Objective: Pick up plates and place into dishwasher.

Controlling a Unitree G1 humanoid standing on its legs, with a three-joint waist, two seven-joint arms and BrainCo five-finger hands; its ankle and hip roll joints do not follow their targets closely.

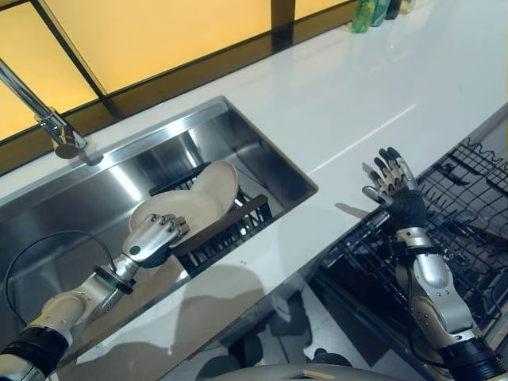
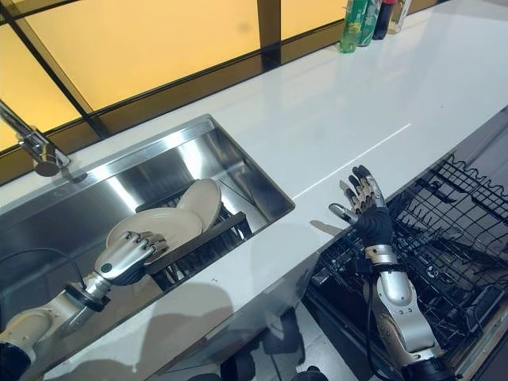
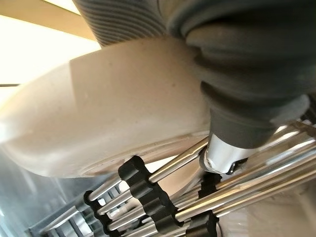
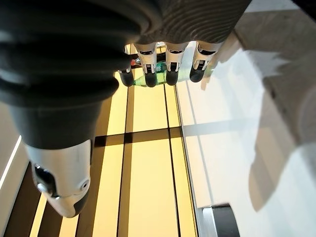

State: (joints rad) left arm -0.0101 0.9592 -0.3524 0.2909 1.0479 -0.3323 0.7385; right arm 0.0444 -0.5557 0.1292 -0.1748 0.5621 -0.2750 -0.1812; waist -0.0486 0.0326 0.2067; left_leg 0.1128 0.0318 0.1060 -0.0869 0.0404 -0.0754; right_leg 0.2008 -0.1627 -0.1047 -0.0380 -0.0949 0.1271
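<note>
plates (image 1: 202,198) on rack (image 1: 230,230) in sink (image 1: 119,171)

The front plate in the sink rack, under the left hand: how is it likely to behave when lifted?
The front plate looks rigid and ceramic-like, so probably breakable if knocked against the sink. Its smooth surface may slip under the left hand, whose fingers curl over its rim. Lying tilted on top of the rack, it could tip against the second plate.
</note>
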